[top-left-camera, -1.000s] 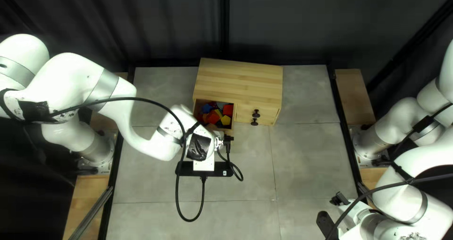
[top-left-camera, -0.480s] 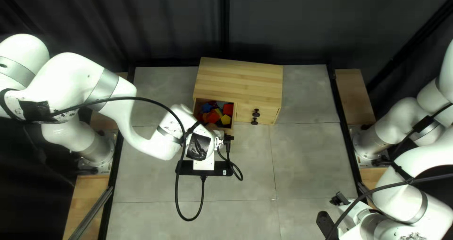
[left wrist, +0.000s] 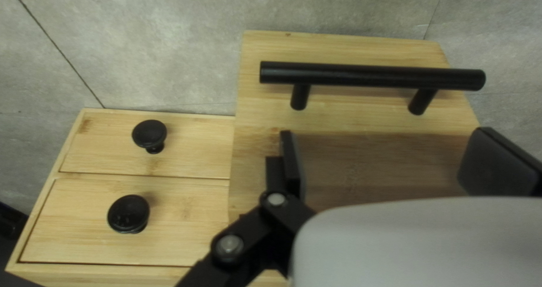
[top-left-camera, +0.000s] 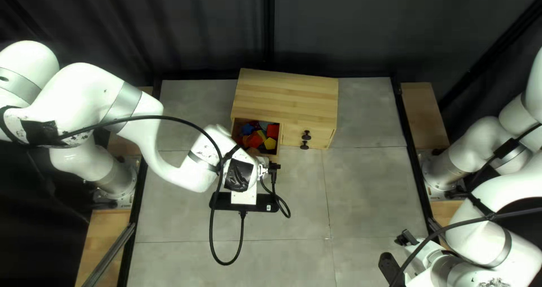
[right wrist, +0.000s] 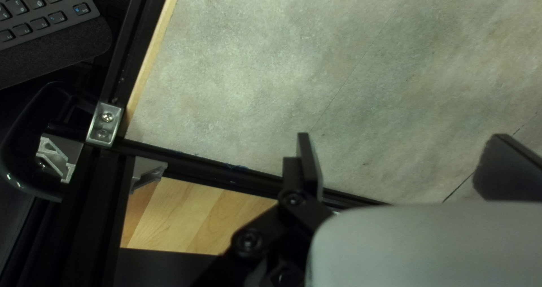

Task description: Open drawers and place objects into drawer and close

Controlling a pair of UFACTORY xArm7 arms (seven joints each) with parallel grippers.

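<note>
Because the bar-handled drawer, holding coloured blocks, stands open, my left gripper hovers spread, probably to push it shut; my right gripper hangs spread.

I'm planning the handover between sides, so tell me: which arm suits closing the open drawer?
Left, I'd say: its end effector is right at the open drawer's front, near the black bar handle. The right end effector is over the table's near right area, far from the cabinet.

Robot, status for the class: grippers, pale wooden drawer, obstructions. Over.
Left gripper open, black cylindrical handle ahead. Right gripper open above grey tabletop. Drawer out, coloured blocks inside; no obstruction visible.
</note>
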